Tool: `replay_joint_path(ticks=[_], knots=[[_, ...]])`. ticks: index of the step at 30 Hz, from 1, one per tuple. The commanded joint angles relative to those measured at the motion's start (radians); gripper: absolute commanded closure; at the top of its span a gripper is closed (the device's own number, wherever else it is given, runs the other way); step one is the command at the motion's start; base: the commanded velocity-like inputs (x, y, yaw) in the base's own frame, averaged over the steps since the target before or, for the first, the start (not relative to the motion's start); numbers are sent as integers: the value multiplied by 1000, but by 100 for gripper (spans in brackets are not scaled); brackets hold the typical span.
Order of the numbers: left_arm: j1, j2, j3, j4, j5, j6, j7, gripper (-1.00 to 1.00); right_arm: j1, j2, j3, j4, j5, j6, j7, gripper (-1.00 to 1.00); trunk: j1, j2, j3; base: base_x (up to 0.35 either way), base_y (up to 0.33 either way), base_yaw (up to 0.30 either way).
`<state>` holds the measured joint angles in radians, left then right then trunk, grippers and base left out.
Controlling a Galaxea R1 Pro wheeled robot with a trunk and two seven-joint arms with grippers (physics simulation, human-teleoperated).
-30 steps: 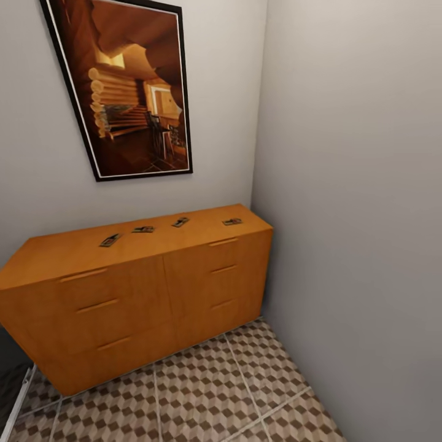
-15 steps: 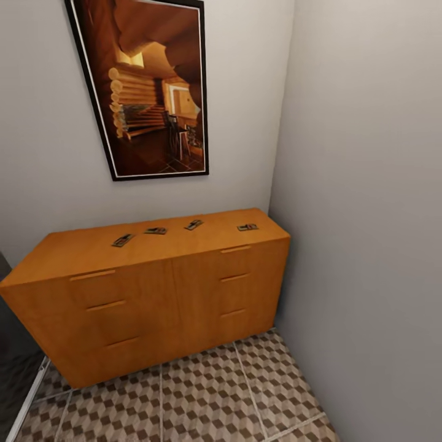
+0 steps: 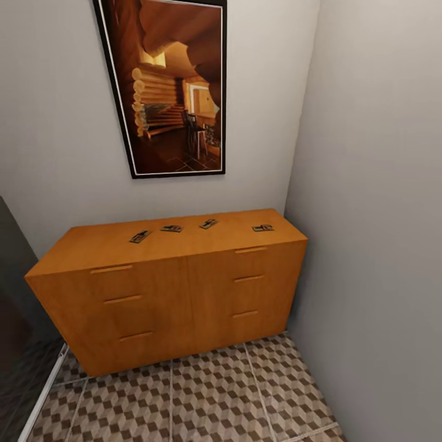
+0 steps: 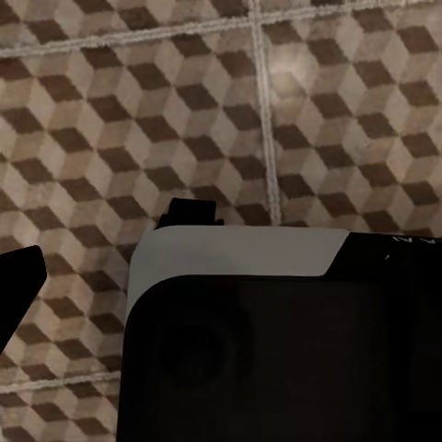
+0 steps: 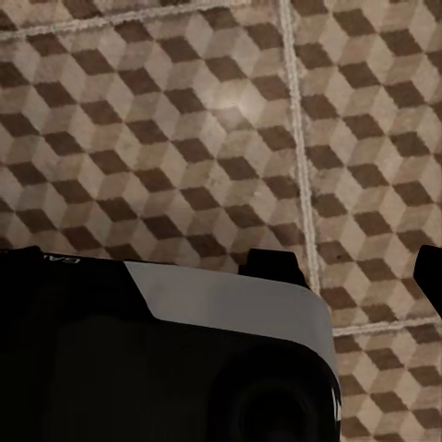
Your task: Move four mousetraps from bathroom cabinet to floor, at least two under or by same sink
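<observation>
Both grippers point at the bathroom floor (image 3: pixel 215 399), their spread impossible to tell. Four mousetraps (image 3: pixel 174 228) lie atop the cabinet (image 3: pixel 172 301); the view has swung left, centring it for approach.

The orange-brown wooden cabinet (image 3: pixel 172 294) stands in the corner of the room on the bathroom floor (image 3: pixel 209 399), whose glossy tiles carry a brown, beige and white cube pattern. Four mousetraps lie flat in a loose row on the cabinet's broad top, toward the wall, each apart from the next: one at the left (image 3: pixel 140 236), a second (image 3: pixel 172 228) near it, a third (image 3: pixel 209 223) past the middle, and a fourth (image 3: pixel 263 228) near the right end.
</observation>
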<state>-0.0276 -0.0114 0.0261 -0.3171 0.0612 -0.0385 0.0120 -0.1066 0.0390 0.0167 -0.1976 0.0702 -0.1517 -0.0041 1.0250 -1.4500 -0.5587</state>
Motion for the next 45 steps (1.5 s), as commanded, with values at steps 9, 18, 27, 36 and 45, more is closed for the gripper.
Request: replay_joint_path(ticks=[9, 18, 27, 36, 45], knots=[[0, -7, -1, -8, 0, 1, 1, -100, 0, -4, -1, -16, -2, 81, 5, -100, 0, 0, 0, 0, 0, 6], [0, -10, -1, -9, 1, 8, 1, -100, -1, -6, 1, -154, 1, 245, 6, -100, 0, 0, 0, 0, 0, 0], [-3, 36, 4, -47, 7, 12, 4, -100, -76, 0, 5, -397, 13, 509, 1, -100, 0, 0, 0, 0, 0, 0], [-12, 21, 6, -166, 10, 41, 10, -100, -202, 10, 121, -579, 11, 795, 14, -100, 0, 0, 0, 0, 0, 0], [-30, -14, 3, -808, 11, 694, 9, -100, -238, 7, 172, -1077, 5, 1135, 209, -100, 0, 0, 0, 0, 0, 0]])
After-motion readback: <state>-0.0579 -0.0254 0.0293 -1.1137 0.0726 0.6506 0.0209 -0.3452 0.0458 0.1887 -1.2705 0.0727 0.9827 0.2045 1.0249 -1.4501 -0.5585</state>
